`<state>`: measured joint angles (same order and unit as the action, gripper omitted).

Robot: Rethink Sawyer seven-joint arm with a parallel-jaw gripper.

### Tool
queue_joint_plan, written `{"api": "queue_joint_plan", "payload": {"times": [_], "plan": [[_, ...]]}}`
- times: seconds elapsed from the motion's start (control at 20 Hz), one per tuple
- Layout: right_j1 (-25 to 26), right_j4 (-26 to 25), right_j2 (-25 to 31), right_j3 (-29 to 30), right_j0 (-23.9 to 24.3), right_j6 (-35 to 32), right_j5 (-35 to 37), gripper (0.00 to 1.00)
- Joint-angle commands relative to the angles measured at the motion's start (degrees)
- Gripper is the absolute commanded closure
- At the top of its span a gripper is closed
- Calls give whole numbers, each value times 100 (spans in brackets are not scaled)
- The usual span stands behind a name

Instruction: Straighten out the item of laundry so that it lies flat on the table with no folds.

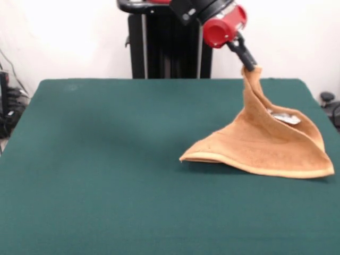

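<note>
The table (106, 159), a broad spread of dark green felt-like cloth, fills most of the front view, and the towel (260, 143) sits toward its right-hand side in the picture, taking up only a small share of the surface. The towel is orange-tan terry, and it is not flat: one corner is drawn up into a narrow peak while the rest fans down in a tent shape, its lower hem resting on the table and curling into a fold at the left end. The way it drapes and sags from that single raised point suggests a soft, light, limp cloth that offers no stiffness of its own, and the terry against felt probably drags rather than slides. Above it the gripper (251, 67), on the end of the red and black arm, is clenched on the lifted corner, holding it clear of the table. A small white tag (286, 117) shows on the inner face near the upper right edge. For flattening, corners and hem edges look like the sensible places to pinch, since a hold mid-cloth would likely only bunch it.
</note>
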<state>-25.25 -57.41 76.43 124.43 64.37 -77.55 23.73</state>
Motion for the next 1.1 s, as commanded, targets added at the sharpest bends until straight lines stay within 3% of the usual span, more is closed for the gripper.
{"api": "queue_joint_plan", "payload": {"times": [0.05, 0.55, 1.1], "plan": [[589, 30, -461, 680, 203, 2422, 1003, 100], [1372, -412, -418, 873, 1033, 2947, 324, 100], [2097, -267, -692, 861, 1623, 4031, 813, 100]]}}
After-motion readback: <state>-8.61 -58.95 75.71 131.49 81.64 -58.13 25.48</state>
